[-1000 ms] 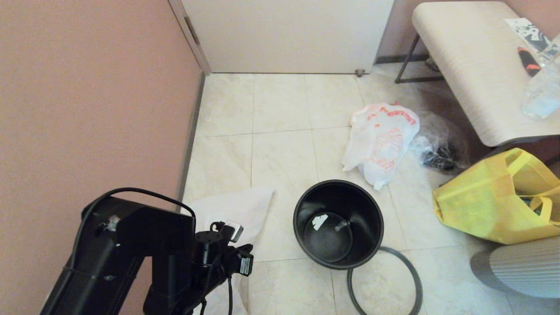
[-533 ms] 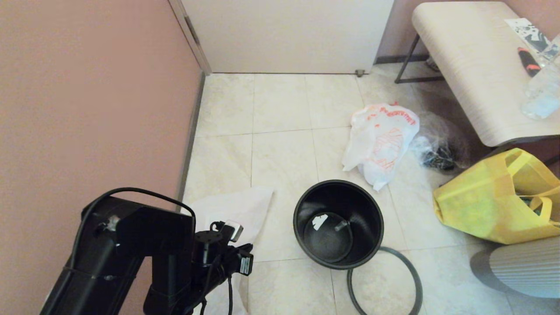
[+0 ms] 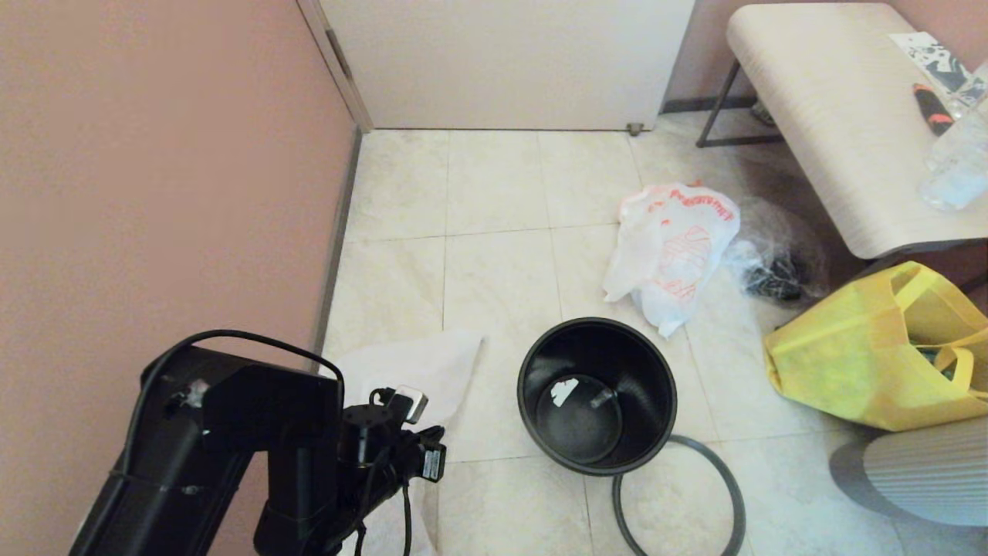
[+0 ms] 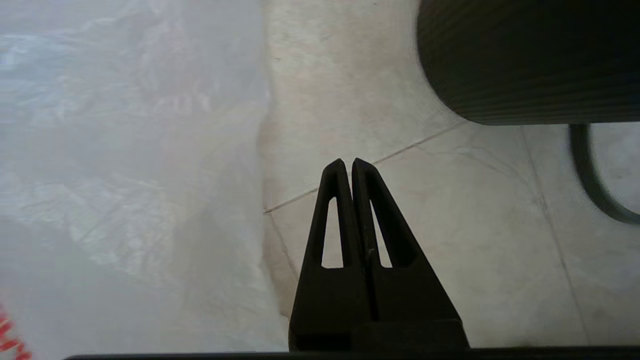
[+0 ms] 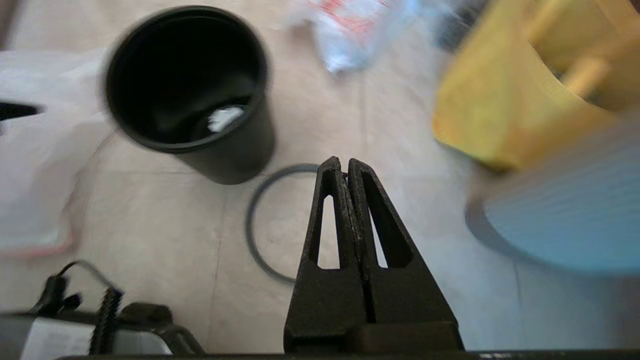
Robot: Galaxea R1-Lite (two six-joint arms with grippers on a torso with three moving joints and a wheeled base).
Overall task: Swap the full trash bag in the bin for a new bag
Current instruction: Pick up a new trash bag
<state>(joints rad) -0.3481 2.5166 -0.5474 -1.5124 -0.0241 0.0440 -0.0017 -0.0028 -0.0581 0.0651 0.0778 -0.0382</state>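
One black bin (image 3: 597,394), one loose grey hoop (image 3: 679,502), two white printed carrier bags: bulging full trash bag (image 3: 670,251), limp new bag (image 3: 421,371); one clear bag (image 3: 776,266), one yellow tote (image 3: 857,355), one bench (image 3: 834,123)

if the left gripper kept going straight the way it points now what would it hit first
Probably bare floor tile. The shut left gripper points between the new bag and the bin, touching neither; depth is unclear.
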